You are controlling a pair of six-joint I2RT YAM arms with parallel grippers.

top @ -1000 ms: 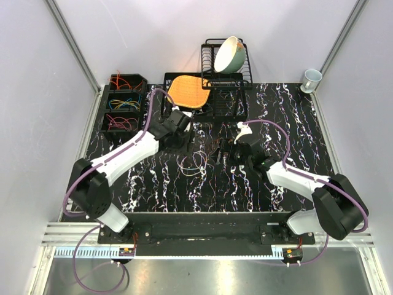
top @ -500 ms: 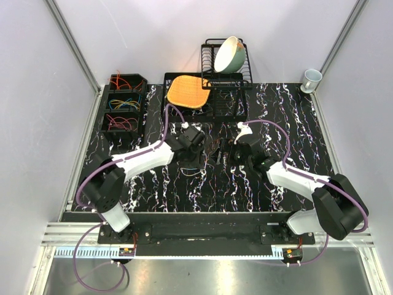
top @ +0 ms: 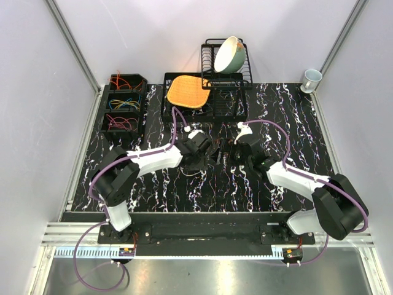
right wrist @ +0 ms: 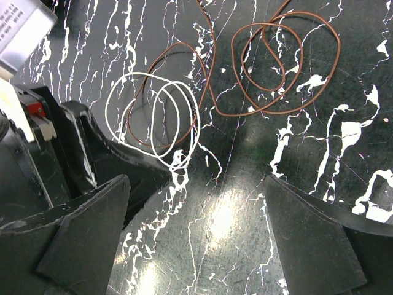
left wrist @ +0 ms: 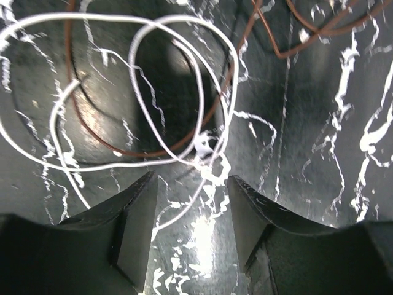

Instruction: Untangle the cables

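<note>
Left arm (top: 156, 158) nearer, cables (left wrist: 201, 147) before jaws

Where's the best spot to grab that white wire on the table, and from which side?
Probably the bottom of a loop of the white cable, running between the left gripper's open jaws. Come straight down: it lies flat on the table, and there no brown cable crosses it.

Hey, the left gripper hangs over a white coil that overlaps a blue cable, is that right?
One thing is wrong: the white coil overlaps a brown cable, not a blue one, as the left wrist view shows. The left gripper does hang over that coil.
</note>
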